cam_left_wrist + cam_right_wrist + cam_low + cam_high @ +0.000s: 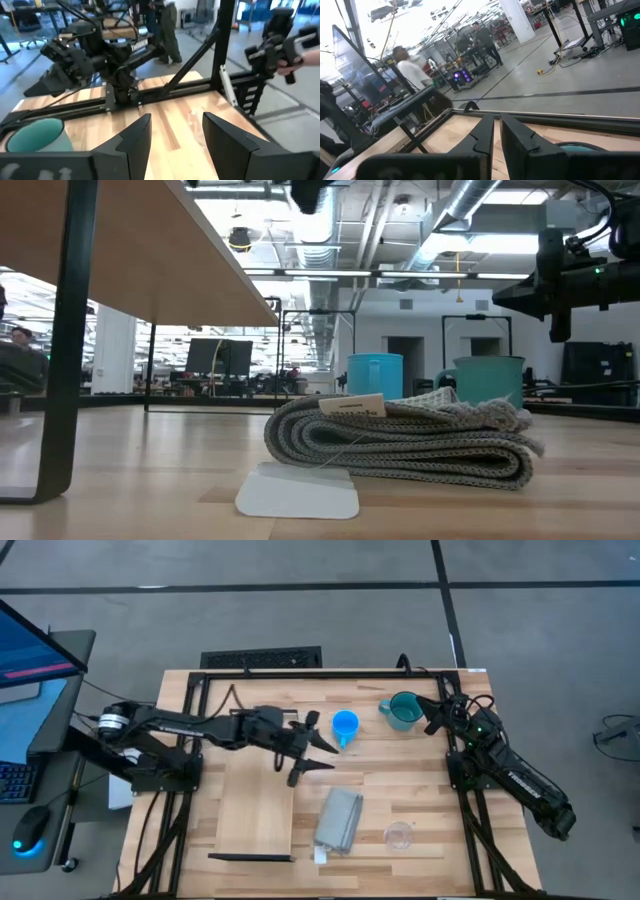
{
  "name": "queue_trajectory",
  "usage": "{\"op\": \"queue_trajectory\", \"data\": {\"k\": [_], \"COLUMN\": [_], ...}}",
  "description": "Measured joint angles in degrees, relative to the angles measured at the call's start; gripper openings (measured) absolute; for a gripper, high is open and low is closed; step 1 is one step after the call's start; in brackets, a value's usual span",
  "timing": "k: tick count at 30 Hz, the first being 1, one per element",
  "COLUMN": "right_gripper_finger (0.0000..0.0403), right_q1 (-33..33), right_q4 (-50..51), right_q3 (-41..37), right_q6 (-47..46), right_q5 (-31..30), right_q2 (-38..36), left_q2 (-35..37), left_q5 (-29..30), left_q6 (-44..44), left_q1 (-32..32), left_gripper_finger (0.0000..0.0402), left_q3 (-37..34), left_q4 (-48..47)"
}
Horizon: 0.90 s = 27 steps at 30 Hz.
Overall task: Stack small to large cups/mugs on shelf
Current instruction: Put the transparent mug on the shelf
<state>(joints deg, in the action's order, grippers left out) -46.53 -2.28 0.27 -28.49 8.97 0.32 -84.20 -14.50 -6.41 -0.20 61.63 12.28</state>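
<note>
Nearest the table's front edge lies the small clear transparent cup (pixel 399 835), standing on the slatted wooden tabletop (pixel 420 765) just beside the folded grey knitted cloth (pixel 339 819), whose white tag (pixel 297 491) rests on the wood in the low view. Left of the cloth sits the long pale wood shelf board with dark end edges (pixel 256 808), with no cup on it. Farther back, above the shelf's far end, the left gripper (pixel 322 755) hangs over the table with its two dark fingers (pixel 131 141) partly open and nothing between them; its tips point toward the bright blue handled mug (pixel 345 725), which stands upright just beyond them and apart from them. Farther still, toward the back right corner, stands the larger teal handled mug (pixel 402 711), upright, its handle turned toward the blue one. Beside it the right gripper (pixel 432 720) hovers near the teal rim without touching it, fingers (pixel 482 134) drawn narrow with only a thin slit between them, holding nothing. Beyond the table, people stand in the room
</note>
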Motion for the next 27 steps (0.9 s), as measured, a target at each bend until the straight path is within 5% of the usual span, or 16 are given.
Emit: {"op": "queue_trajectory", "data": {"k": [14,20,27], "right_gripper_finger": [0.0056,0.0056,0.0056], "right_q1": [0.0,0.0,0.4], "right_q4": [0.0,0.0,-0.4], "right_q3": [0.0,0.0,0.0], "right_q6": [0.0,0.3,1.4], "right_q5": [0.0,0.0,2.8], "right_q2": [0.0,0.0,0.0], "left_q2": [-12.7,-14.6,-14.4], "left_q5": [2.1,2.7,9.7], "left_q6": [-8.0,-11.7,-9.1], "left_q1": [-0.5,-2.4,-3.6], "left_gripper_finger": [0.0169,0.0169,0.0169], "left_q3": [20.7,22.8,22.9], "left_q4": [-20.4,-21.2,-20.6]}}
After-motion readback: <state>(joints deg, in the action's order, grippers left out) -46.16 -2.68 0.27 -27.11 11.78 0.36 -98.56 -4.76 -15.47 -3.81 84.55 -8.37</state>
